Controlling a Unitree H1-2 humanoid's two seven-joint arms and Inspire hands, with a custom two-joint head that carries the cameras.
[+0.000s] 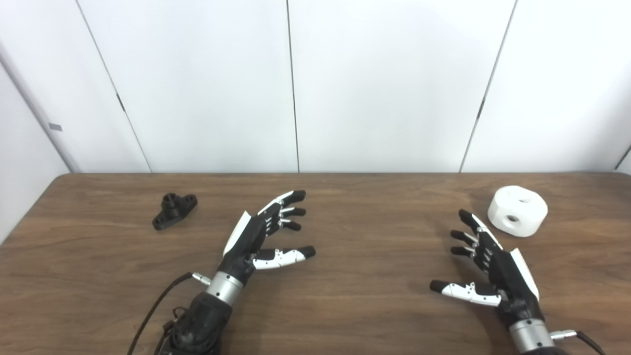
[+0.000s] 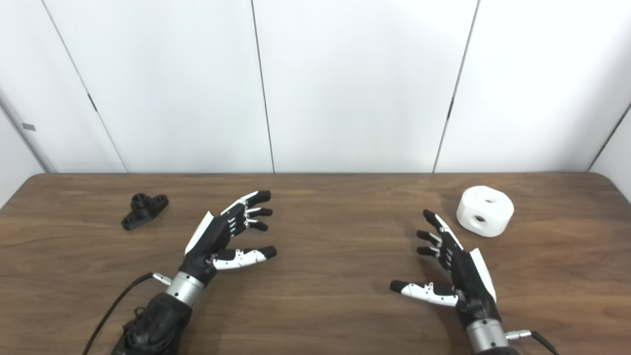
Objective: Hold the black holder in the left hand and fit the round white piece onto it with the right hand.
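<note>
One black holder [image 1: 174, 210] lies on the wooden table [image 1: 345, 305] at the far left, a small bracket with a raised round collar in its middle and a flat ear on each side. Nothing touches it, and it sits well apart from both hands. To its right, the left hand [image 1: 261, 236] hovers over the table with its fingers [image 1: 291, 212] spread and extended, thumb out to the side, holding nothing. A black cable [image 1: 157, 305] runs from its wrist toward the near edge. Further right, the right hand [image 1: 488, 266] is likewise splayed and empty, palm turned inward. Just beyond its fingertips, near but not touching, rests one round white piece [image 1: 517, 210], a thick puck with two round holes showing. No writing can be read on either part.
</note>
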